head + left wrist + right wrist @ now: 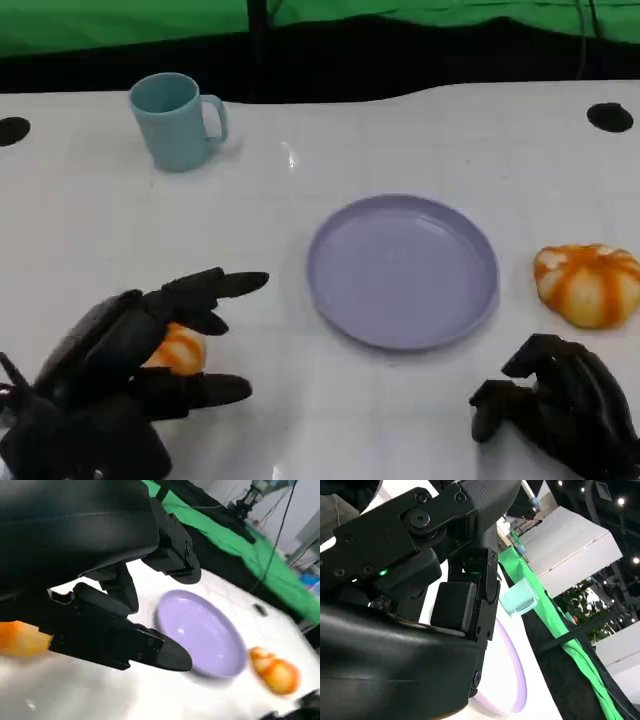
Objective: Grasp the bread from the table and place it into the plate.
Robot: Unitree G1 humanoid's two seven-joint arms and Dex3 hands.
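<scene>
Below the left hand's (130,360) spread fingers, one bread (178,350).

Smooth plastic and glossy crust on a shiny white bench

The white bench (420,130) looks smooth and faintly glossy, catching small glints near 12 o'clock. The lilac plate (403,270) and the pale teal mug (175,121) at 11 o'clock look like smooth satin plastic. The bun (588,284) at 3 o'clock has a shiny orange and white glazed crust, as does the bread (178,350) at 8 o'clock. Both the left hand (120,370) and right hand (560,405) look like matt black plastic. The green backdrop (120,20) is matt cloth.
</scene>
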